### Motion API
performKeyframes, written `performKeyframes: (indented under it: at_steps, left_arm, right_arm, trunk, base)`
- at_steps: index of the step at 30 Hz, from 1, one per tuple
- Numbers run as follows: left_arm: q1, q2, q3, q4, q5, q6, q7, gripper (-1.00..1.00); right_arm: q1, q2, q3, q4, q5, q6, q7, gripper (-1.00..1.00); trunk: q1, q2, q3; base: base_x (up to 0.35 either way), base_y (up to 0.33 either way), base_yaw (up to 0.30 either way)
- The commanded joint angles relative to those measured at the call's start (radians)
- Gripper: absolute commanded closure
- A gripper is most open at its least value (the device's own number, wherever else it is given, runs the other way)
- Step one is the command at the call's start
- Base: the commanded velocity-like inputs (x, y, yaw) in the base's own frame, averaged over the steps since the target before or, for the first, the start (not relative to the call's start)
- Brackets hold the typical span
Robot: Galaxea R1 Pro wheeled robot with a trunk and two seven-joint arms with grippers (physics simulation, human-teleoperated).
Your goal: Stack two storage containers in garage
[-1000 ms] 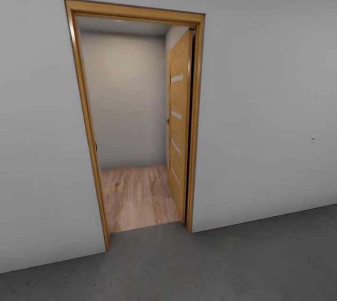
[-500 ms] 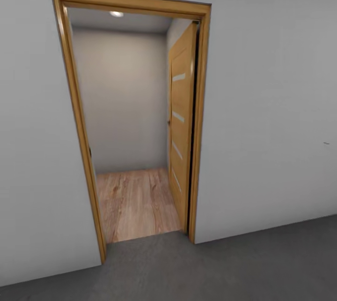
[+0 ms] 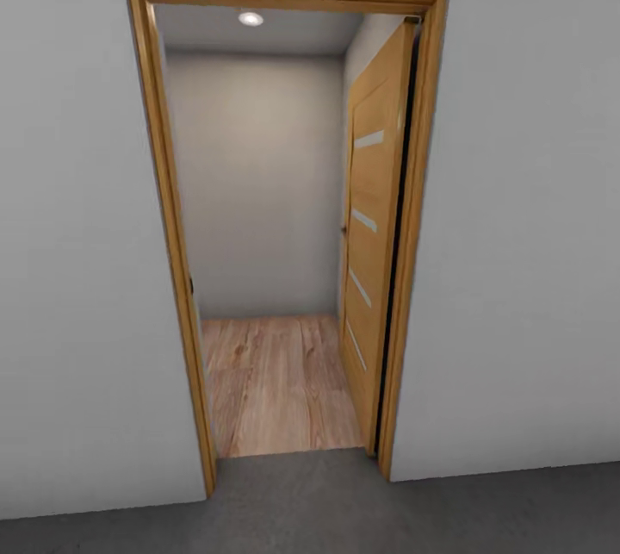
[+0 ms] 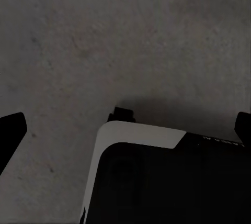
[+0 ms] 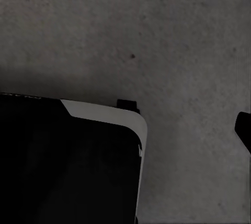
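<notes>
Ahead: open wooden door (image 3: 370, 227) right of doorway (image 3: 168, 218) | wood hallway floor (image 3: 280, 382) beyond | concrete floor (image 3: 344, 511) underfoot | left gripper (image 4: 125, 124): spread, nothing held | right gripper: grip unreadable

A doorway (image 3: 284, 218) stands at twelve o'clock in the wall (image 3: 77, 235). Its door (image 3: 375, 227) hangs open at one o'clock, swung inward. The floor (image 3: 344, 511) lies before it, wood planks (image 3: 275, 386) behind.
</notes>
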Motion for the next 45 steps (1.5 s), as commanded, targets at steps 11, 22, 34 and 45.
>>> performKeyframes:
  at_steps: [11, 22, 34, 45]
  left_arm:
    - [-0.001, 0.000, 0.004, 0.000, 0.003, -0.001, 0.001, -1.00]
    - [-0.001, 0.000, 0.004, 0.000, 0.003, -0.002, 0.001, -1.00]
    - [-0.001, 0.000, 0.004, 0.000, 0.004, -0.002, 0.001, -1.00]
    - [-0.001, 0.001, 0.004, 0.000, 0.004, -0.010, 0.001, -1.00]
  right_arm:
    - [-0.002, 0.000, 0.007, 0.003, 0.001, -0.006, 0.001, -1.00]
    - [-0.002, -0.002, 0.006, 0.003, 0.000, -0.006, 0.001, -1.00]
    - [-0.002, 0.000, 0.006, 0.003, 0.000, -0.006, 0.000, -1.00]
    - [-0.002, -0.001, 0.006, 0.003, 0.000, -0.006, 0.000, -1.00]
  trunk:
    - [0.001, -0.001, -0.002]
    - [0.001, -0.001, -0.002]
    - [0.001, -0.001, -0.002]
    - [0.001, -0.001, -0.002]
  base:
    - [0.312, -0.149, 0.144]
    - [0.293, -0.205, 0.004]
    - [0.291, -0.209, 0.000]
    - [0.300, -0.132, 0.156]
